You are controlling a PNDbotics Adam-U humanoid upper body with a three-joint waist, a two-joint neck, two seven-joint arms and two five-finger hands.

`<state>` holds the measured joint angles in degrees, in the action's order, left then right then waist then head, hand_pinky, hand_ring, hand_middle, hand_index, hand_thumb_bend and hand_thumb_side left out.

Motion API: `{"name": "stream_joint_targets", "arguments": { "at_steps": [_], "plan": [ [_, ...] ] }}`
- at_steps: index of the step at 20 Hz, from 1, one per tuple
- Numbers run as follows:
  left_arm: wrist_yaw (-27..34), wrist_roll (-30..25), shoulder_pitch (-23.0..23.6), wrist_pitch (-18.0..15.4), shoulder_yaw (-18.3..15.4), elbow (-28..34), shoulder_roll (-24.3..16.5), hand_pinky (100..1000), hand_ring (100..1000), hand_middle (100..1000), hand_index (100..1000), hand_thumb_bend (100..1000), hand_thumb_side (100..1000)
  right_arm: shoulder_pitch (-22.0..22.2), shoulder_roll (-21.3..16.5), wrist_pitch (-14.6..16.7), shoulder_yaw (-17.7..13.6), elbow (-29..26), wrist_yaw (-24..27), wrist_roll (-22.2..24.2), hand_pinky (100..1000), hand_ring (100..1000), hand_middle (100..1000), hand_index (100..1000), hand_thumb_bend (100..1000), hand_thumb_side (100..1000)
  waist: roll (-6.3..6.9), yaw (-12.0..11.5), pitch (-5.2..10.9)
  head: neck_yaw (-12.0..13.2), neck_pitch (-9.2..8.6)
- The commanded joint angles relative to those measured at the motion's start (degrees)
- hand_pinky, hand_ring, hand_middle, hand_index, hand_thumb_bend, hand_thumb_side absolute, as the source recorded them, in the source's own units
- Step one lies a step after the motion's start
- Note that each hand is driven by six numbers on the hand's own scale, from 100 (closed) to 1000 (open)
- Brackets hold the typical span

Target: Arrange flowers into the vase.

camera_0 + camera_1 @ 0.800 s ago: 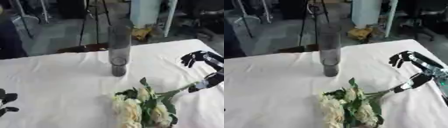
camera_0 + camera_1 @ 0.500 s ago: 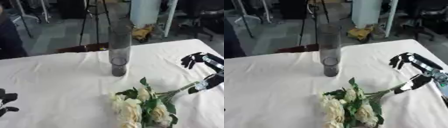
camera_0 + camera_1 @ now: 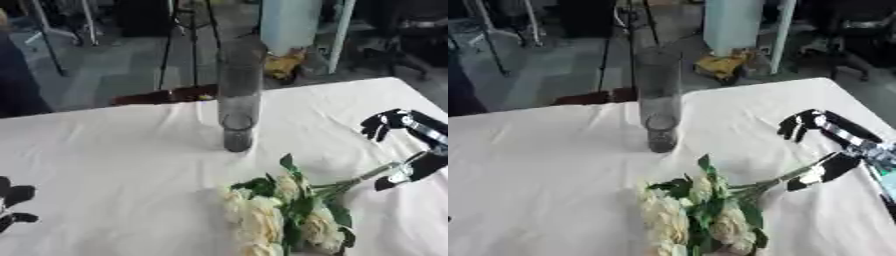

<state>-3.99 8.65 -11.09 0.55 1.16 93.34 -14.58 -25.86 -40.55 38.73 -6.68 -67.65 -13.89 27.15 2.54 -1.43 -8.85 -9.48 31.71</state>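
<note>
A tall clear glass vase (image 3: 238,102) stands upright on the white tablecloth, a little behind the middle. In front of it lies a bunch of cream-white flowers (image 3: 278,214) with green leaves, heads toward me and stems (image 3: 785,177) running to the right. My right hand (image 3: 830,145) is at the right edge, fingers spread above and thumb low beside the stem ends; nothing is clasped. My left hand (image 3: 12,203) shows only at the lower left edge, held above the table with fingers pointing right.
The white table (image 3: 105,165) ends at its far edge just behind the vase. Beyond it is a grey floor with tripod legs (image 3: 187,35), a pale column (image 3: 289,20) and chairs.
The right hand has drifted slightly lower and nearer the stem ends. The flowers and vase have not moved.
</note>
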Motion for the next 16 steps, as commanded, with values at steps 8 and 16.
{"name": "stream_joint_targets", "arguments": {
  "at_steps": [8,16],
  "plan": [
    [0.2,-0.2,-0.5,-0.1,-0.3,1.1,-1.1,532,757,673,657,393,1000,-1.5,-0.7,2.7,0.2,2.8,-4.3,0.6,536,805,538,714,967,347,0.65,-0.1,-0.03,-0.3,0.10],
    [0.3,-0.3,-0.5,-0.1,-0.3,1.2,-1.0,533,758,674,659,389,1000,-2.8,0.9,3.9,0.6,5.8,-8.7,-2.5,524,786,514,695,969,348,0.76,0.0,-0.02,-0.5,0.14]
  ]
}}
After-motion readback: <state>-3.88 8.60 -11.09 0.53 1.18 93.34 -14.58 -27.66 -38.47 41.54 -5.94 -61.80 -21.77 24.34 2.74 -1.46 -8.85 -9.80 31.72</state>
